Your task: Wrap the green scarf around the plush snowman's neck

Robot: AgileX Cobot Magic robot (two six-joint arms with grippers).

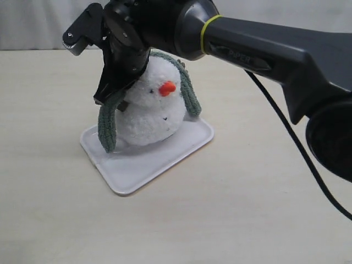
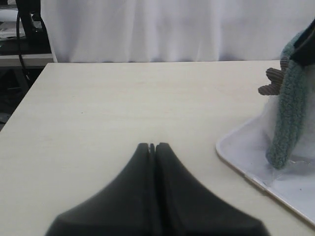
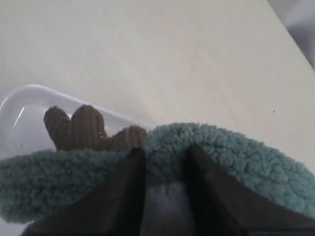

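The plush snowman stands upright on a white tray, orange nose facing the camera. The green scarf lies over the back of its head, one end hanging down each side; the other end hangs on the right. My right gripper reaches across from the right and is part open around the scarf at the snowman's left shoulder. In the right wrist view, scarf and white fluff fill the gap between the jaws of the gripper, next to a brown twig arm. My left gripper is shut and holds nothing, away from the tray.
The tray's rim lies to one side of the left gripper, with a hanging scarf end and a twig arm over it. A black cable trails from the right arm. A white curtain backs the pale table.
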